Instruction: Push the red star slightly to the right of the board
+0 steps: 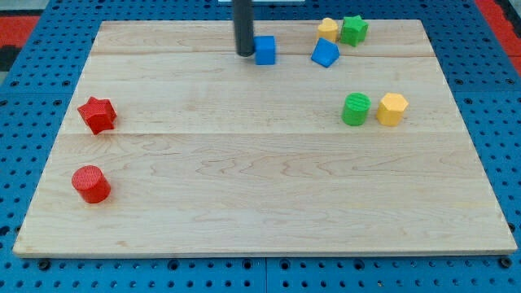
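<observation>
The red star [97, 114] lies near the board's left edge, a little above mid-height. My tip [245, 54] rests near the view's top centre, just left of a blue cube [265, 50] and close to touching it. The tip is far to the upper right of the red star. The rod rises straight up out of the view's top.
A red cylinder [90, 183] sits below the star. A blue block [325, 54], a yellow block [328, 30] and a green star [353, 30] cluster at the top right. A green cylinder [356, 109] and a yellow hexagonal block [391, 109] sit at the right. The wooden board [260, 195] lies on a blue pegboard.
</observation>
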